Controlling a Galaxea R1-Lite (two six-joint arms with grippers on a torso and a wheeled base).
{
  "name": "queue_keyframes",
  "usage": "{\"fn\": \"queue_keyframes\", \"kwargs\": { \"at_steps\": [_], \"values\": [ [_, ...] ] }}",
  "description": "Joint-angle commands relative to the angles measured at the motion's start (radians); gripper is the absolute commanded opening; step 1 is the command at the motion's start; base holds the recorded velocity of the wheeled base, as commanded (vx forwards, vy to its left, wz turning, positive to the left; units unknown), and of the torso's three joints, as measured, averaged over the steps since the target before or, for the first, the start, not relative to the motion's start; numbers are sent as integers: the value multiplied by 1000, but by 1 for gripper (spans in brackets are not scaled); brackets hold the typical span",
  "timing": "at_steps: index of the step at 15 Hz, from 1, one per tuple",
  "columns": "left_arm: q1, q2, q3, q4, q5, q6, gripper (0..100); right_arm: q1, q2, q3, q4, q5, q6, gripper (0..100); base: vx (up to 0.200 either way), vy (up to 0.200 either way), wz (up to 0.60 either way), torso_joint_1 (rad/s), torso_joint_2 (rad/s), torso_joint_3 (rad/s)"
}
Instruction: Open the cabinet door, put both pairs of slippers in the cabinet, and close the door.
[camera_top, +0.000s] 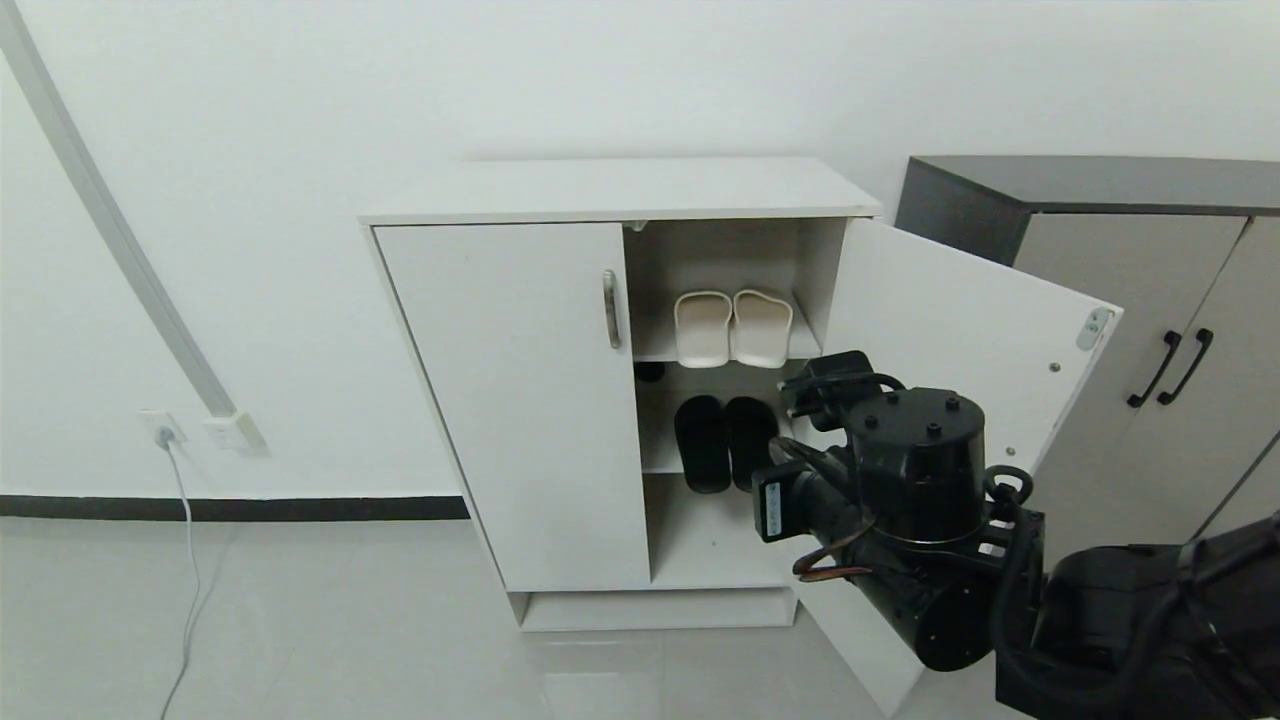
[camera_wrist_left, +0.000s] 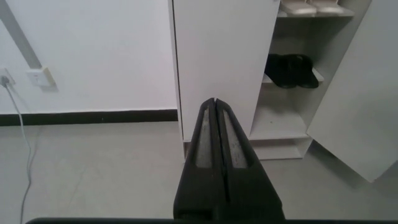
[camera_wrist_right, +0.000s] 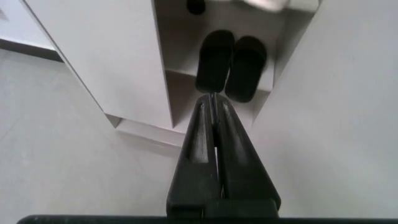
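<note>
Matte black right arm (camera_top: 1000, 600) at lower right, with cylindrical joint cap (camera_top: 915, 455), small screws (camera_top: 933, 430), looped cables (camera_top: 1005, 487), copper-brown cable (camera_top: 830, 562), white label (camera_top: 772, 508).

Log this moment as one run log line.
white slippers: top shelf | black slippers: middle shelf | right door: open | left door: shut | right hand: shut, empty | left hand: shut, empty

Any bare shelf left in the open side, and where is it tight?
Bottom shelf is bare, between the shut left door and the open right door. Cabinet top is bare too. Crowded: white slippers take most of the top shelf, black slippers the middle one.
</note>
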Motion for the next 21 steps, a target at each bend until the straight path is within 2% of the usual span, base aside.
{"fn": "queue_keyframes", "kwargs": {
  "at_steps": [1, 9, 21],
  "values": [
    [0, 1, 0, 0, 0, 0, 0, 0, -8, -2, 0, 0, -1, 0, 0, 0, 0, 110, -466, -339],
    [0, 1, 0, 0, 0, 0, 0, 0, -10, 2, 1, 1, -1, 0, 0, 0, 0, 159, -480, -325],
    [0, 1, 0, 0, 0, 0, 0, -23, 20, 3, 0, 27, 1, 0, 0, 0, 0, 225, -542, -326]
  ]
}}
